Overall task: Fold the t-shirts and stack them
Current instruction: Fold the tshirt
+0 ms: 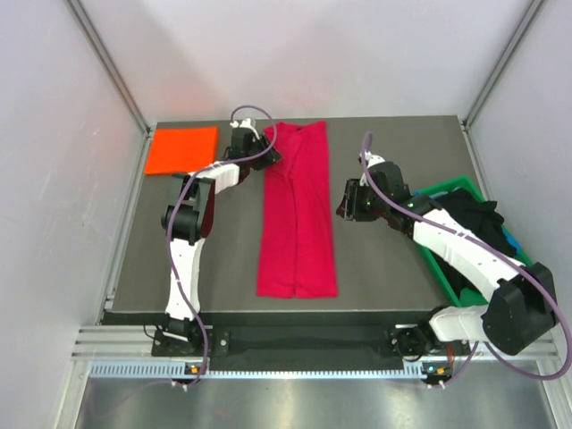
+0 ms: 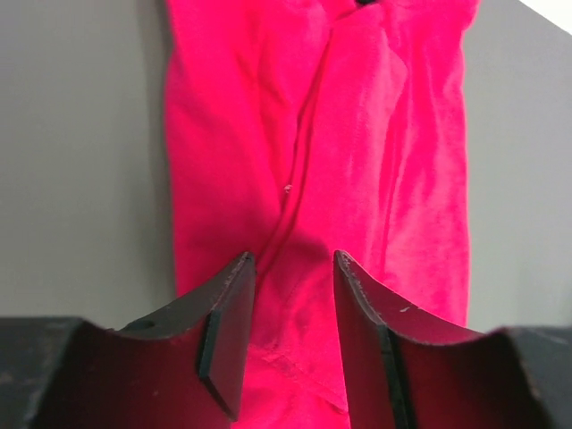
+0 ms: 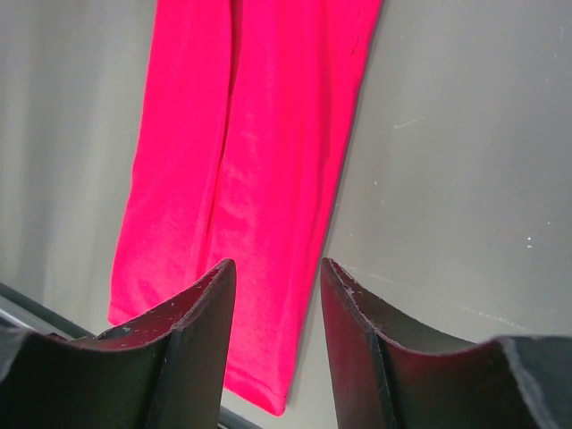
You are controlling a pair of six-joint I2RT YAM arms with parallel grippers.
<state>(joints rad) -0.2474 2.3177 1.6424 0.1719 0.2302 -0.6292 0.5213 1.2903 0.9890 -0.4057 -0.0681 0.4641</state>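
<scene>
Folding step: crosswise fold of the crimson-red t-shirt (image 1: 297,210), judged next; it lies flat as a long narrow strip, sides turned in.
Left gripper (image 2: 290,268): jaws apart, empty; the strip's far end directly beneath and ahead of the fingers.
Right gripper (image 3: 277,273): jaws apart, empty; strip's long edge ahead, slightly left.
Doing it well: pinch through all layers at both corners of one end, carry level, match edges before release.
Stack spot: folded orange t-shirt (image 1: 181,150), left of the left gripper.
Waiting: dark shirts (image 1: 469,214) in green bin (image 1: 447,189), right of the right gripper.

Right arm (image 1: 458,243) hides part of the green bin (image 1: 456,185) and its dark shirts (image 1: 471,211)
</scene>
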